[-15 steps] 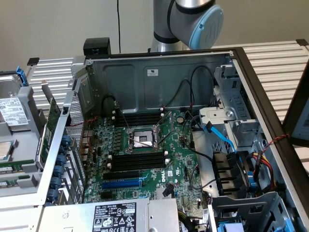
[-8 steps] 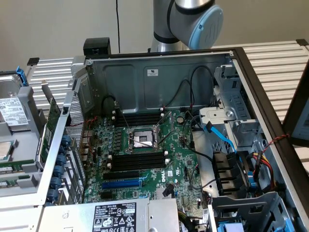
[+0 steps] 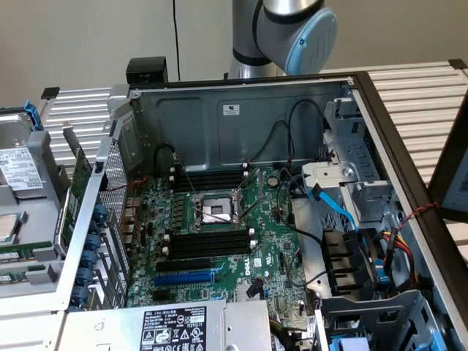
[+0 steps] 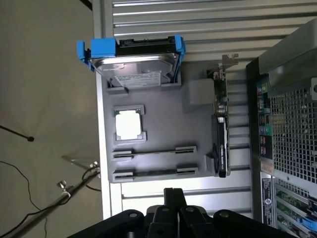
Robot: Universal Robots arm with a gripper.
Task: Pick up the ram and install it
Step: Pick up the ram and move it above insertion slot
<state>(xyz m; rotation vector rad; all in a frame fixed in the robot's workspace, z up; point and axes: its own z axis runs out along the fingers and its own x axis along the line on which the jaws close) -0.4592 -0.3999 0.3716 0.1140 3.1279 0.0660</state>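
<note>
The ram (image 4: 153,173), a thin green stick, stands on edge between 2 end holders of a gray parts tray (image 4: 163,124), with a second stick (image 4: 153,150) parked parallel just beside it. The ram is the nearer of the 2 to the gripper (image 4: 173,194), whose black fingers are pressed together and hang over the slatted table (image 4: 198,20) near the tray's edge, apart from both sticks. The same tray carries a square processor (image 4: 128,124), a hard drive (image 4: 133,67) in a blue bracket and an expansion card (image 4: 221,129) set on edge. In the exterior view, the tray sits at the exterior view's left of the open computer case (image 3: 241,117), where the motherboard (image 3: 270,248) lies exposed; the ram is not yet in the long black memory slots (image 3: 208,241) beside the processor socket (image 3: 216,212). The arm (image 3: 307,33) shows behind the case's rear wall.
</note>
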